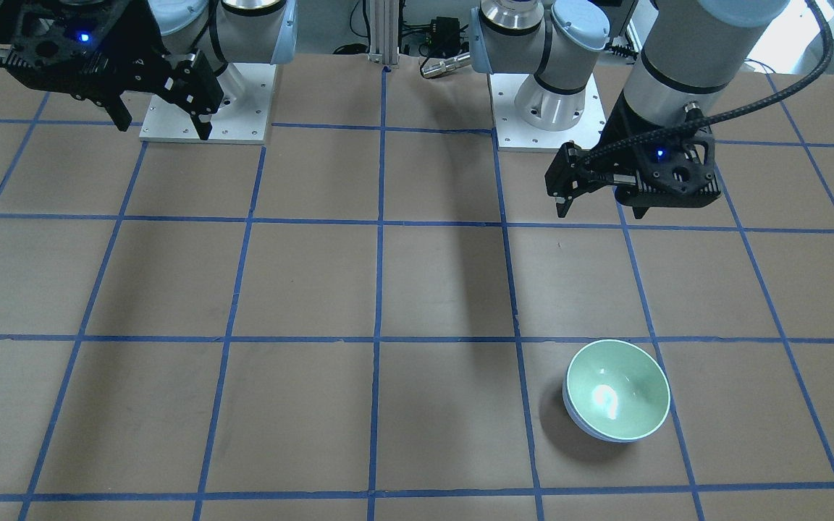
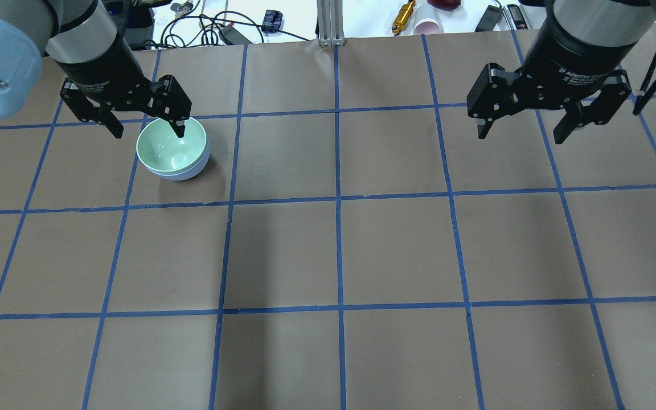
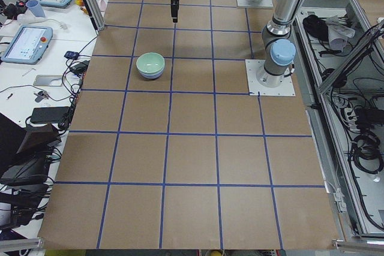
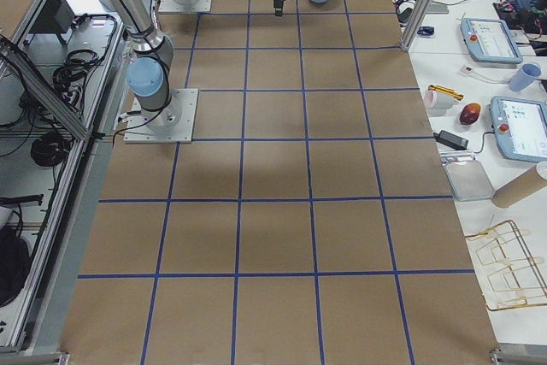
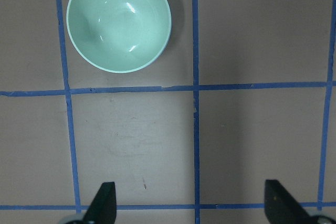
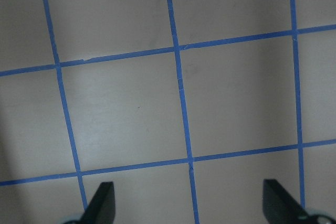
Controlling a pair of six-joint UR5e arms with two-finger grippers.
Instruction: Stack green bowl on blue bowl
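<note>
- The green bowl (image 2: 165, 152) is sitting upright inside the blue bowl (image 2: 189, 172), and only a pale blue crescent is showing under its rim.
- The pair is resting on the brown worktop (image 2: 396, 250), on the robot's left side, inside one taped square.
- The left hand (image 2: 148, 132) is hanging above the worktop with its fingers spread wide and nothing between them. In its own wrist view the stack is showing well clear of both fingertips.
- The right hand (image 2: 520, 136) is hovering over bare squares on the far side, also spread wide and carrying nothing.
- By my reading the stacking is looking done, so the step in hand is a clean getaway and a check of the seat.
- Doing it well means the left hand is going straight up first, before any sideways travel, so a fingertip is not clipping that thin rim.
- The fingers are best left apart. Closing them near glossy plastic is only inviting a nudge.
- Worth checking: the green rim is looking level and centred from the front, with no tilt showing. A rocking bowl would be calling for a gentle re-seat.
- The right hand is having no business here and is best holding off.
</note>
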